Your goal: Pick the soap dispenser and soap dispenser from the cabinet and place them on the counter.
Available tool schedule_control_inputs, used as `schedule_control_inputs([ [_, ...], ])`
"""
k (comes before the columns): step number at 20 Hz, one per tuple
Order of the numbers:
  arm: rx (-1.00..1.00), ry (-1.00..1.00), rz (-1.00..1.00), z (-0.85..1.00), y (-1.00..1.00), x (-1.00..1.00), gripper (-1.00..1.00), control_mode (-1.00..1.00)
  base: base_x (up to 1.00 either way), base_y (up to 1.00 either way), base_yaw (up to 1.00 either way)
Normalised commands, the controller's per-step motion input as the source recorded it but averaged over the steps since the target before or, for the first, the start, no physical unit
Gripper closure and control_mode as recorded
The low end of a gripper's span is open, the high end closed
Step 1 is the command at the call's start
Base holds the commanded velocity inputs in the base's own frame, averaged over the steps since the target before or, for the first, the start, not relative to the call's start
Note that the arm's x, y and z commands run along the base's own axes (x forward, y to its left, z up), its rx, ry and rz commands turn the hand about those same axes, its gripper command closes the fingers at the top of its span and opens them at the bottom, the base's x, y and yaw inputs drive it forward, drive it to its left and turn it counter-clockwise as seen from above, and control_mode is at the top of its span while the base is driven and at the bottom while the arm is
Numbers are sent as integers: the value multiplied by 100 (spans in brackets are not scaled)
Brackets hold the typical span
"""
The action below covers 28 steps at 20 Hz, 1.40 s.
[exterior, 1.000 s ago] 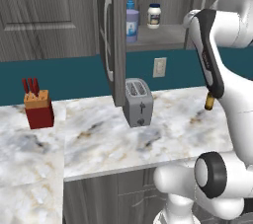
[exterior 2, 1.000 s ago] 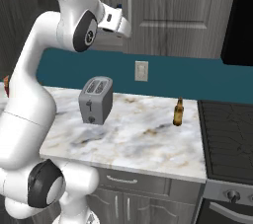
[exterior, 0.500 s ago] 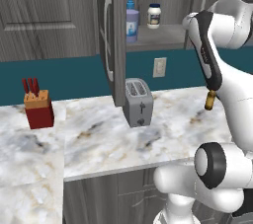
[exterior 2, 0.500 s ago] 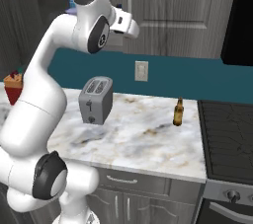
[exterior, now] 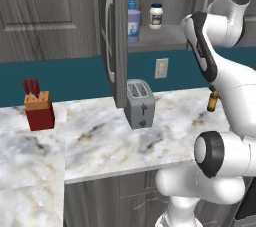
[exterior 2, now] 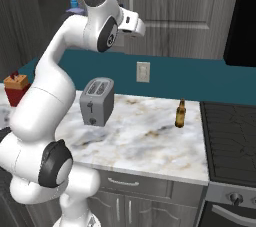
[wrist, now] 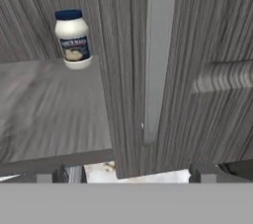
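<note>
Standing upright on the grey shelf of the open cabinet point(exterior: 120, 36), one lavender soap dispenser point(exterior: 133, 21) sits near a small white jar point(exterior: 156, 15) — well above the marbled counter point(exterior: 100, 141). The gripper point(wrist: 128, 172) faces a cabinet door edge — fingertips apart, holding nothing.

A lavender, blue-pumped soap dispenser point(exterior: 133, 21) stands upright on the open cabinet point(exterior: 114, 46) shelf.

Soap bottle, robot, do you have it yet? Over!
Gripper open, holding nothing. Soap dispenser upright on cabinet shelf, not picked. Cabinet door edge right ahead of fingers; white jar beyond on shelf.
</note>
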Motion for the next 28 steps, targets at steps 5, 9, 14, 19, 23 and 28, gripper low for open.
schedule_control_inputs([
  [5,0,0,4,0,-18,39,-100,-100,0,0,0],
  [9,0,0,4,1,-18,38,-100,-100,0,0,0],
  [14,0,2,3,4,-11,39,-100,-100,0,0,0],
  [19,0,1,2,0,-9,39,-100,-100,0,0,0],
  [23,-1,0,1,1,-4,20,-100,-100,0,0,0],
  [28,0,0,0,0,2,2,100,-100,0,0,0],
])
